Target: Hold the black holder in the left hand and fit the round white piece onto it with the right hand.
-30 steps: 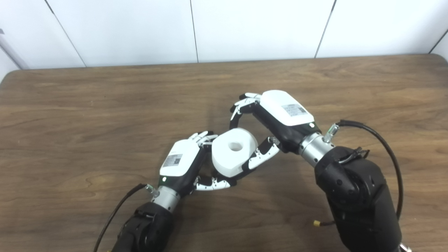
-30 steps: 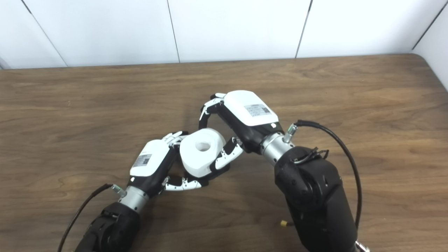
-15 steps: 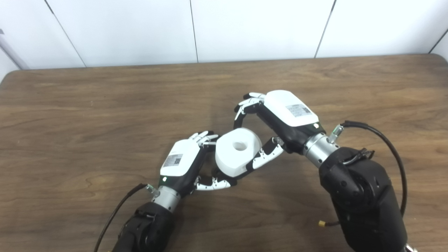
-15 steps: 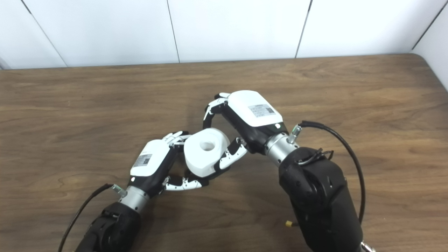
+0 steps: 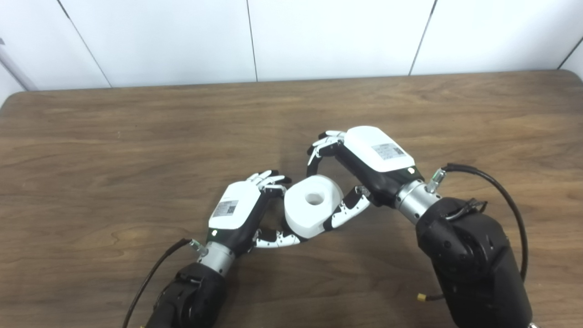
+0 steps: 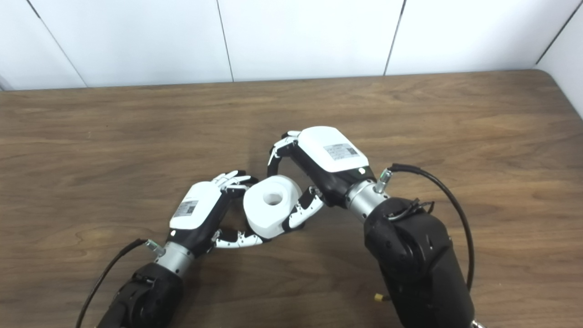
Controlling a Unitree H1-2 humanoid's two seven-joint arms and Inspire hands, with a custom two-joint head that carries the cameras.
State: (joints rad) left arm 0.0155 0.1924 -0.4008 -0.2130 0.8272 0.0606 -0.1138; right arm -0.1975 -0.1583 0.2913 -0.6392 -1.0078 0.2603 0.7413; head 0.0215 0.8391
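Note:
The round white piece (image 5: 313,207), a thick disc with a hole in its top, hangs low over the table between my two hands. My right hand (image 5: 371,157) is shut on it, fingers (image 5: 319,148) curling over its far side and thumb (image 5: 348,210) against its near side. My left hand (image 5: 237,212) sits to its left, fingers (image 5: 268,178) bent toward the piece and thumb (image 5: 278,238) reaching under it. Only a dark sliver of the black holder (image 5: 276,192) shows between the left fingers and the piece; the rest is hidden beneath.
A brown wooden table (image 5: 114,136) stretches to the white wall panels behind. The right arm's black cable (image 5: 496,182) loops out to the right. The left arm's cable (image 5: 150,278) trails at the bottom left.
My right hand has carried the white piece down and slightly right, lower against the left hand. The left hand has barely moved.

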